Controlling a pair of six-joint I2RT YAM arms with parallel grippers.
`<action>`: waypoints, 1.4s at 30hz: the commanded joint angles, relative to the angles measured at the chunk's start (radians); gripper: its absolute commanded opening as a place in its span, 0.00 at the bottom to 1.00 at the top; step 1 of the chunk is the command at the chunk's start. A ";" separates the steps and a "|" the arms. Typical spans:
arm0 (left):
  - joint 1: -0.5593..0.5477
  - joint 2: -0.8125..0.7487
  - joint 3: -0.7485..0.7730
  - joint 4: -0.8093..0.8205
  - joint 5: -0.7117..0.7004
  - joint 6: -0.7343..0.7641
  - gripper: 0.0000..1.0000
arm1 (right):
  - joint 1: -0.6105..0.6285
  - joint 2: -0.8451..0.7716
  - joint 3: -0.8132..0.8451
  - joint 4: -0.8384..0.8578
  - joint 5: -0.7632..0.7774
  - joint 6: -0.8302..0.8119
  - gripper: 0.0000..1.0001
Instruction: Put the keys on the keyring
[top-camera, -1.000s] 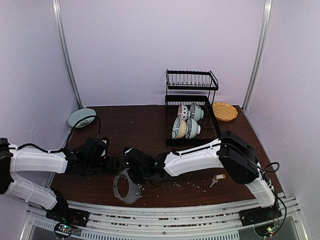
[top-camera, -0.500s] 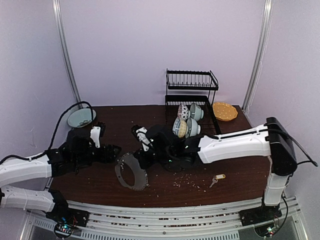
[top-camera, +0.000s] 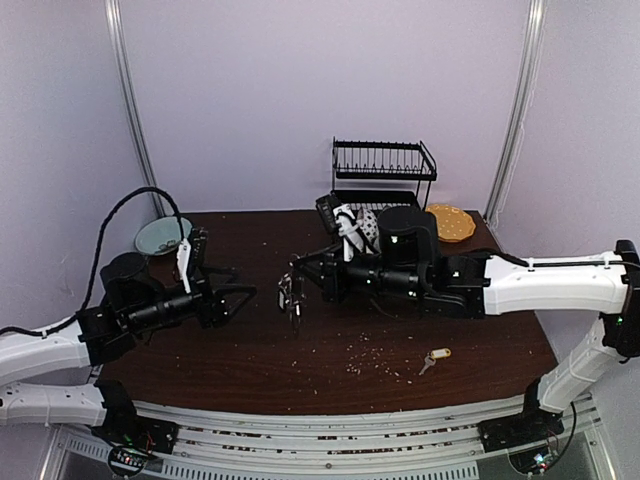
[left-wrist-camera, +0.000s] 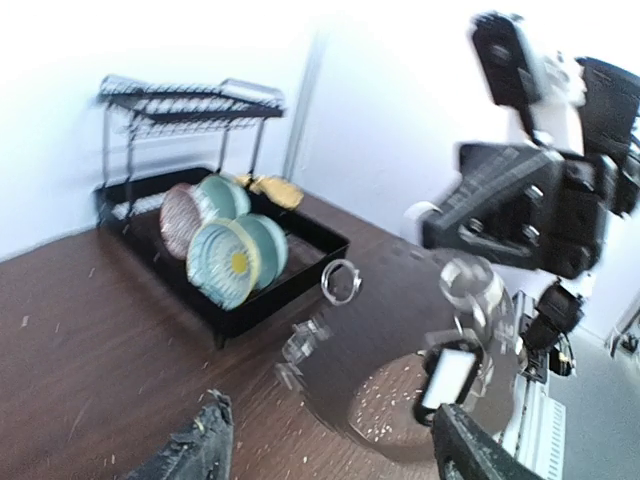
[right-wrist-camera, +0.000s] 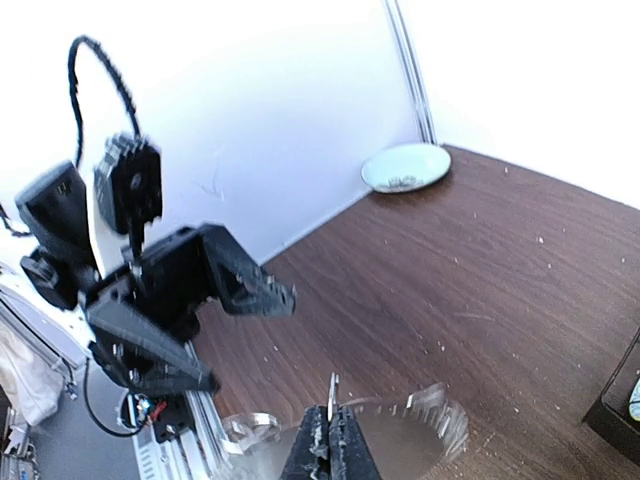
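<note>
We saw the thin grey keyring (top-camera: 290, 293) held aloft at centre frame, pinched in our closed right gripper (top-camera: 300, 268), left gripper (top-camera: 238, 290) spread wide, empty, just left, yellow-tagged keys (top-camera: 434, 358) lying lower right, dish rack (top-camera: 385, 215) behind.

The dark brown tabletop (top-camera: 260, 350) carries a black dish rack (top-camera: 383, 160), a yellow plate (top-camera: 450, 222) beside it, a pale green plate (top-camera: 162, 235) far left, the keys (top-camera: 434, 358) near right, and scattered crumbs (top-camera: 365, 355).

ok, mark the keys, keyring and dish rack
keys (top-camera: 440, 353): top external view, on the yellow tag.
keyring (top-camera: 292, 298): top external view, on its hanging bits.
dish rack (top-camera: 384, 160): top external view, on the upper shelf.
</note>
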 joint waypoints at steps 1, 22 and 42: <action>-0.129 0.025 -0.016 0.195 0.017 0.119 0.73 | -0.002 -0.065 -0.029 0.122 0.029 0.017 0.00; -0.362 0.365 0.019 0.503 -0.460 0.203 0.73 | 0.036 -0.099 -0.087 0.284 0.392 0.212 0.00; -0.434 0.563 0.053 0.835 -0.668 0.337 0.37 | 0.081 -0.091 -0.085 0.342 0.382 0.208 0.00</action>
